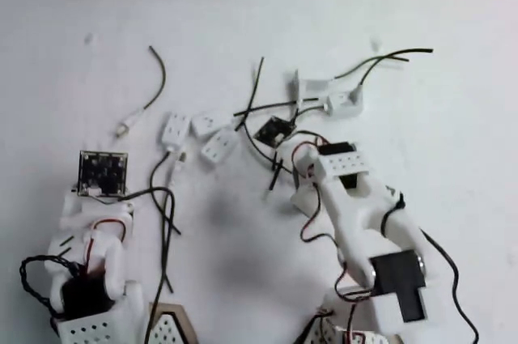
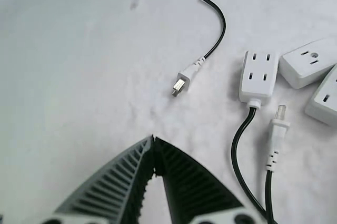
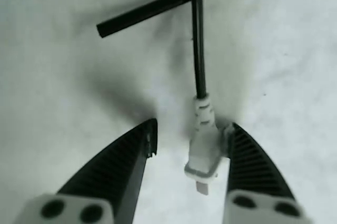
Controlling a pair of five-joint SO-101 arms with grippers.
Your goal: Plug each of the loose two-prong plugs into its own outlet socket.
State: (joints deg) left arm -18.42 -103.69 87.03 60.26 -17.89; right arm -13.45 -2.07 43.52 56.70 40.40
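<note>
Left wrist view: the left gripper (image 2: 154,142) is sitting pinched together, gripping nothing. Past it a loose two-prong plug (image 2: 181,81) is lying with prongs pointing toward the gripper, its black cord (image 2: 220,29) curving away. Beside that, an outlet socket (image 2: 258,70) is lying face up, a second plug (image 2: 276,129) just beside its cord; two further sockets (image 2: 308,61) (image 2: 324,97) are being cut off by the frame. Right wrist view: the right gripper (image 3: 193,126) is gaping wide, a white plug (image 3: 204,153) resting against one finger, prongs pointing toward the camera.
</note>
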